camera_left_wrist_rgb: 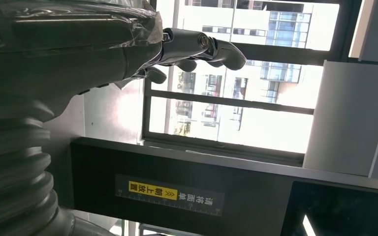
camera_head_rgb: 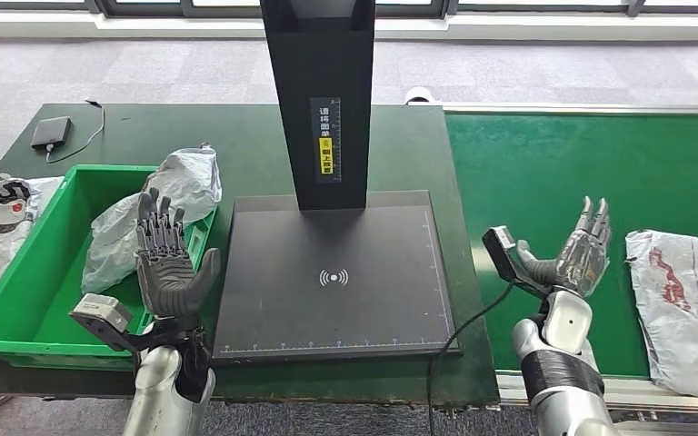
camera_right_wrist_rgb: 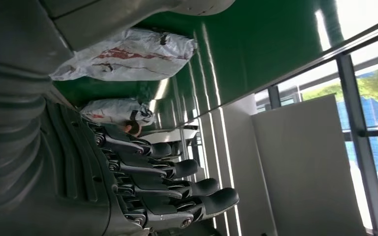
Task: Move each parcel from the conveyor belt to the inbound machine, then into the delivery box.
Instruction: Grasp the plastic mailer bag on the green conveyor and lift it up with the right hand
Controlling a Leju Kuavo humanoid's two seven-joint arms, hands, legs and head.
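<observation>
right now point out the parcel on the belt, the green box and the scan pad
parcel [camera_head_rgb: 682, 295], head view, middle of the bag
green box [camera_head_rgb: 18, 341], head view, front rim
scan pad [camera_head_rgb: 334, 277], head view, centre symbol

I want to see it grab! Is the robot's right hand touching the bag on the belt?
Apart. The head view shows green belt between the right hand and the parcel.

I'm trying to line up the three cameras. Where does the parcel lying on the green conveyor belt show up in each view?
Head view: the parcel lies at the right edge, on the conveyor belt, beside the right hand.
Left wrist view: not in it.
Right wrist view: the same parcel lies near the top, left of centre, on the belt.
Shared landmark: the green belt.
</observation>
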